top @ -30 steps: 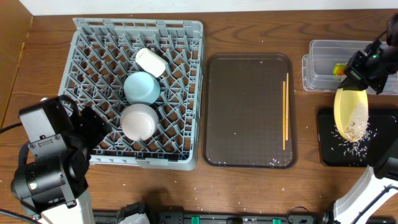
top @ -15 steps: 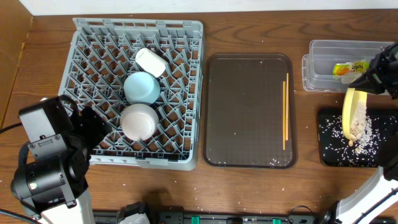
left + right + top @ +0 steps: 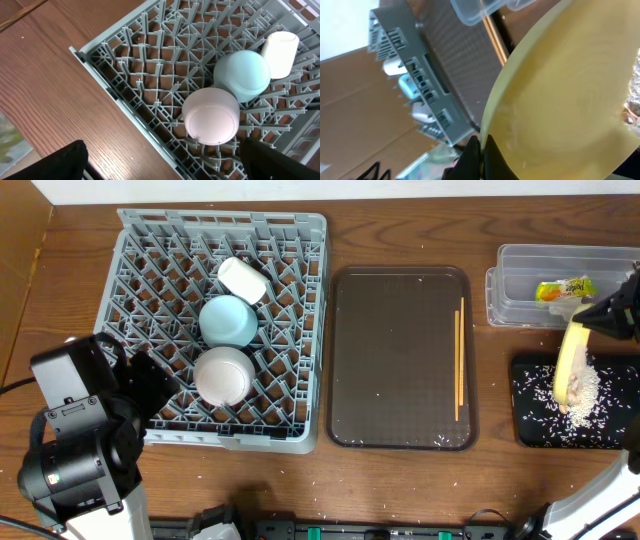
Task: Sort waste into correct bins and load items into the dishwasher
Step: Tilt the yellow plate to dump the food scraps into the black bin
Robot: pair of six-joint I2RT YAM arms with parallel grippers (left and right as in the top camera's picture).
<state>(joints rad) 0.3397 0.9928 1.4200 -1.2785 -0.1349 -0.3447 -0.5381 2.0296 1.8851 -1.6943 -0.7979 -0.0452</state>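
Note:
My right gripper (image 3: 603, 313) is shut on the rim of the pale yellow plate (image 3: 569, 360), held tipped nearly on edge over the black bin (image 3: 535, 420). White rice bits (image 3: 582, 395) lie in that bin. In the right wrist view the fingers (image 3: 481, 145) pinch the plate (image 3: 570, 100). The snack wrapper (image 3: 562, 289) lies in the clear container (image 3: 520, 275). The chopsticks (image 3: 460, 360) lie on the brown tray (image 3: 400, 360). The grey dish rack (image 3: 160, 270) holds the cup (image 3: 242, 279), blue bowl (image 3: 228, 319) and white bowl (image 3: 221, 374). My left gripper (image 3: 160, 160) is open by the rack's edge (image 3: 120, 100).
No rice grains are scattered on the wooden table in front of the tray and rack. The left arm's base (image 3: 75, 440) stands at the front left. The clear container sits just behind the black bin at the right edge.
The right gripper has tipped the plate from a slant to nearly on edge, and the rice has slid off it into the black bin. The left arm has not moved.

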